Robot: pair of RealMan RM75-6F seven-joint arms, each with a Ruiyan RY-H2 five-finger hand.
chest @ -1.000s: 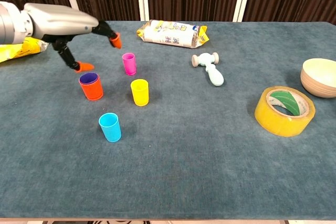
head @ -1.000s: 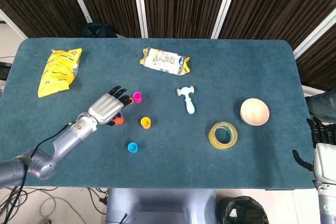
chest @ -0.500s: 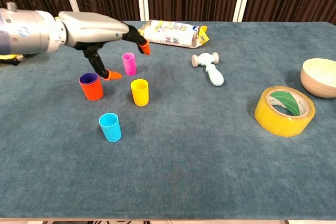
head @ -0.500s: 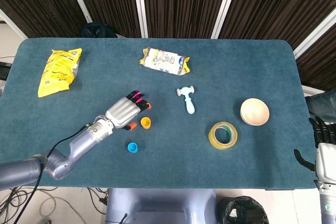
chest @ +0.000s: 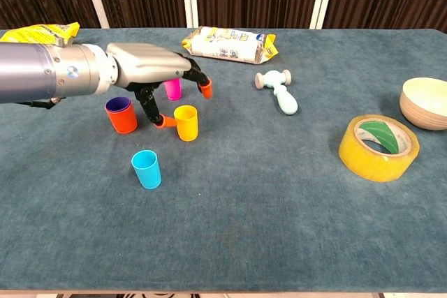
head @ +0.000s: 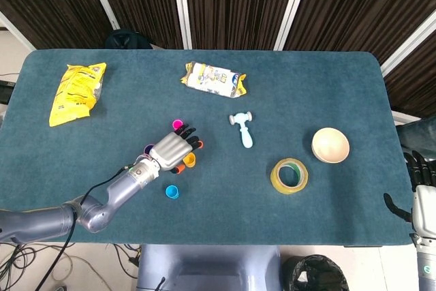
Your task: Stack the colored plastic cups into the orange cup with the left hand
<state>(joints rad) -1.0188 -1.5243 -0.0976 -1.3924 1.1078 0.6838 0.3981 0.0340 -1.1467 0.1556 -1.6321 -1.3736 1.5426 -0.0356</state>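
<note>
The orange cup (chest: 122,118) stands left of centre with a purple cup (chest: 118,105) nested inside it. To its right are a yellow cup (chest: 186,123), a pink cup (chest: 172,89) behind it and a blue cup (chest: 147,169) nearer the front. My left hand (chest: 155,72) hovers with fingers spread over the yellow cup (head: 189,160); its thumb tip lies beside the cup's left wall, and nothing is held. The hand (head: 174,151) partly hides the pink and orange cups. My right hand (head: 419,185) hangs off the table's right edge, holding nothing.
A yellow snack bag (head: 77,92) lies far left and a white packet (head: 213,79) at the back. A pale blue toy hammer (head: 242,129), a tape roll (head: 289,176) and a cream bowl (head: 330,145) sit to the right.
My left hand has moved right from above the orange cup, past the pink cup, and come down over the yellow cup. The cups have not moved.
</note>
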